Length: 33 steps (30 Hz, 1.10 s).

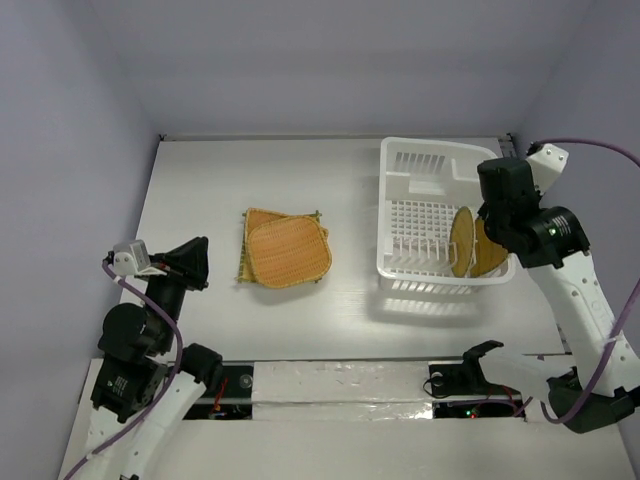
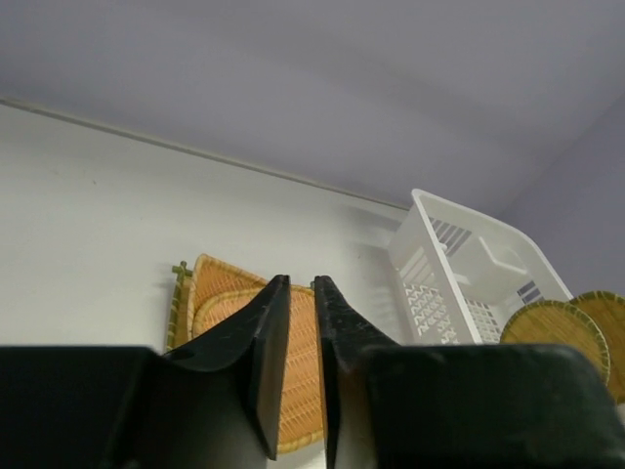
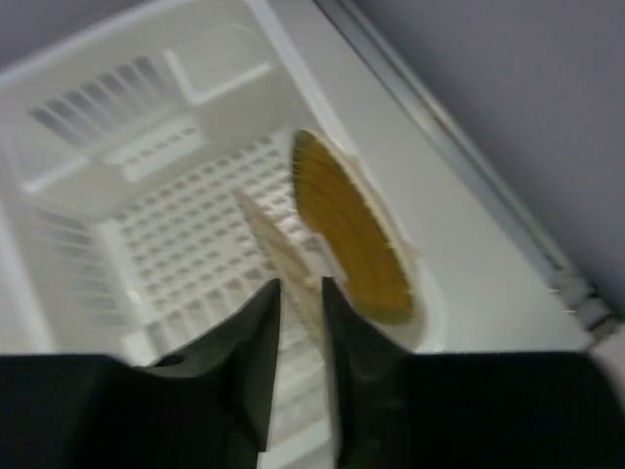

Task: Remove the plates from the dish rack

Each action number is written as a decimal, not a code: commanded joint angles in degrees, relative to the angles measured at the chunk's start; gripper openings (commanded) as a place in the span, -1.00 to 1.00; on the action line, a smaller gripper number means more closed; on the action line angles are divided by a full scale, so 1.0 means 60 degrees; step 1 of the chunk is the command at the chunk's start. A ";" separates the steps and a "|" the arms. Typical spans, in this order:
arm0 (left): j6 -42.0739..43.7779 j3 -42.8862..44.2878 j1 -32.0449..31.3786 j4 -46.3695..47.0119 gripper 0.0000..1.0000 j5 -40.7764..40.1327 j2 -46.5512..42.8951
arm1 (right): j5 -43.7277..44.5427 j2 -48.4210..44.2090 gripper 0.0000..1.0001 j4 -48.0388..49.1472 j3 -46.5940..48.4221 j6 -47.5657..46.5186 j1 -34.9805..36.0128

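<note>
Two round plates stand on edge in the near right corner of the white dish rack (image 1: 430, 143). The left round plate (image 1: 462, 240) sits among the pegs, and the right round plate (image 1: 491, 252) is just beside the rack's right wall. The right arm rises from its base at the near right, bends at the elbow and tips its wrist down over that wall. The right gripper (image 3: 298, 285) has its fingers drawn close, and the left round plate's thin rim runs toward the slit between them. The blurred wrist view does not show whether the rim is pinched.

Well apart from the rack, in the middle of the table (image 1: 200, 180), a rounded plate (image 1: 288, 250) lies on a square plate (image 1: 252, 222). The left arm is folded at the near left. The left gripper (image 2: 301, 283) is aimed toward that stack, its fingers nearly together on nothing.
</note>
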 commanded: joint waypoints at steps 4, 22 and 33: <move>0.0057 -0.0038 -0.0371 0.0468 -0.55 0.0096 -0.0380 | 0.0038 0.0676 0.35 -0.2000 0.0315 -0.0946 -0.0727; 0.0057 -0.0038 -0.0547 0.0424 -0.34 0.0067 -0.0688 | -0.1107 0.2535 0.01 -0.0429 -0.0390 -0.2676 -0.2794; 0.0057 -0.0038 -0.0547 0.0439 -0.32 0.0081 -0.0732 | -0.0931 0.2960 -0.28 -0.0517 -0.0242 -0.2998 -0.2794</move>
